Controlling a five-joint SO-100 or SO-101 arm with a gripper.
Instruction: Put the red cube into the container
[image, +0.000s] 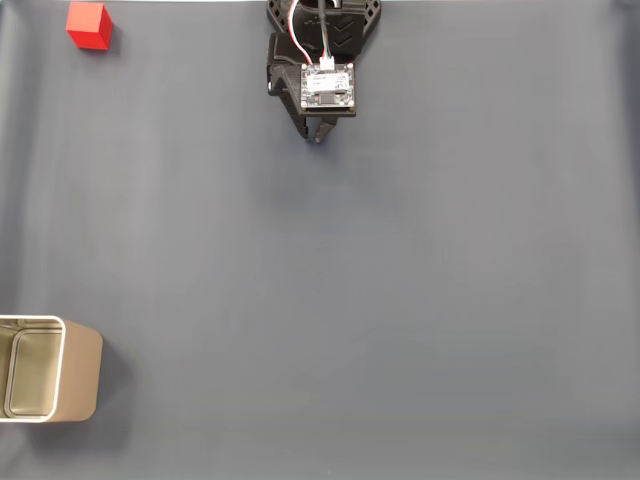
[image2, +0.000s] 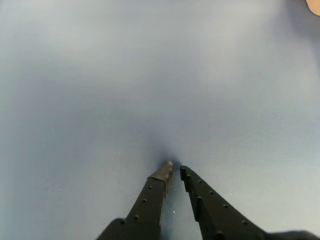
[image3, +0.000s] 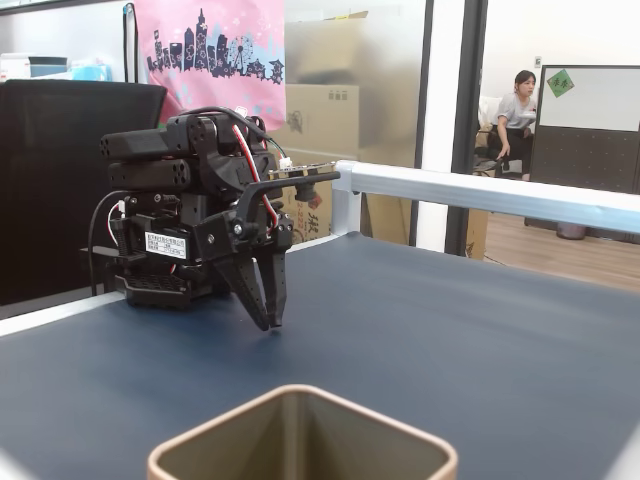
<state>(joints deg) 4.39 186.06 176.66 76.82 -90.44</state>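
Beige container (image3: 300, 440) w/ pale rim; red cube (image: 89, 25).

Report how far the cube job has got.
Nothing looks done yet. The red cube sits at the top left of a fixed view, far from the container at lower left, whose inside holds nothing. The gripper is nearly shut on nothing, low over the mat. Left: reach, grasp, carry, drop.

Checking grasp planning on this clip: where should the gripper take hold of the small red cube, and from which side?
Probably from above, closing across two opposite vertical faces of the small matte red cube. It sits flat and alone on the dark blue table, far from the beige metal tin, so every side is free. The black two-finger gripper looks nearly closed and must open first.
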